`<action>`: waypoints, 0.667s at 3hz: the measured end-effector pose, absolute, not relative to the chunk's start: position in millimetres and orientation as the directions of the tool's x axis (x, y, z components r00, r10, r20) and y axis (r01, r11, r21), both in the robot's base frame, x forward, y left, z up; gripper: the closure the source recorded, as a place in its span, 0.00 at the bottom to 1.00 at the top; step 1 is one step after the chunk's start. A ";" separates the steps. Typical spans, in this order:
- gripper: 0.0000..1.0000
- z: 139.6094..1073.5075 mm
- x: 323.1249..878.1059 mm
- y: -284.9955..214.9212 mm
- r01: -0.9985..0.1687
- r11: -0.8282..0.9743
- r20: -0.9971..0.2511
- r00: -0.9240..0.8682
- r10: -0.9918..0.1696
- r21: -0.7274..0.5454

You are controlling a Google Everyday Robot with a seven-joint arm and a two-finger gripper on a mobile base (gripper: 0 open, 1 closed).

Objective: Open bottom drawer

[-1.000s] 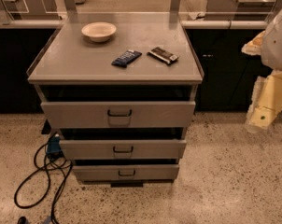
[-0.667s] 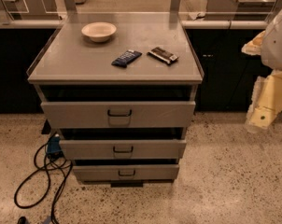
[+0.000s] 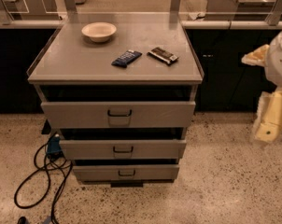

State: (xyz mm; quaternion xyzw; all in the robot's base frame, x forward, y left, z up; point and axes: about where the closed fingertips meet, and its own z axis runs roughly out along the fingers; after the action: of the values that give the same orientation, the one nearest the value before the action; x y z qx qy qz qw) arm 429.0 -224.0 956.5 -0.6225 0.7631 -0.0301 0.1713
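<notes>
The grey cabinet (image 3: 117, 64) has three drawers stacked under its flat top. The bottom drawer (image 3: 150, 172) is the lowest, with the smallest flat front and a small dark wire handle (image 3: 127, 173); its front sits about in line with the fronts above, and no tray shows. The middle drawer (image 3: 155, 149) and the top drawer (image 3: 155, 114) sit above it. My gripper (image 3: 267, 125) hangs at the right edge of the camera view, well to the right of the cabinet, higher than the cabinet's top and touching nothing.
On the cabinet top lie a cream bowl (image 3: 99, 31), a dark blue packet (image 3: 126, 58) and a dark snack bar (image 3: 163, 55). Black cables (image 3: 43, 171) trail over the speckled floor at the cabinet's lower left. Dark counters run behind.
</notes>
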 end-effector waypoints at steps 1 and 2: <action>0.00 874.9 412.7 -248.7 -0.955 0.212 -0.313 -0.140 -0.939 -0.207; 0.00 761.8 387.7 -268.6 -0.964 0.242 -0.458 -0.168 -0.873 -0.108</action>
State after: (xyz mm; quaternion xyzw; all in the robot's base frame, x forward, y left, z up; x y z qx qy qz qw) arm 387.7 -268.6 761.8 -0.6068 0.7570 0.1039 0.2189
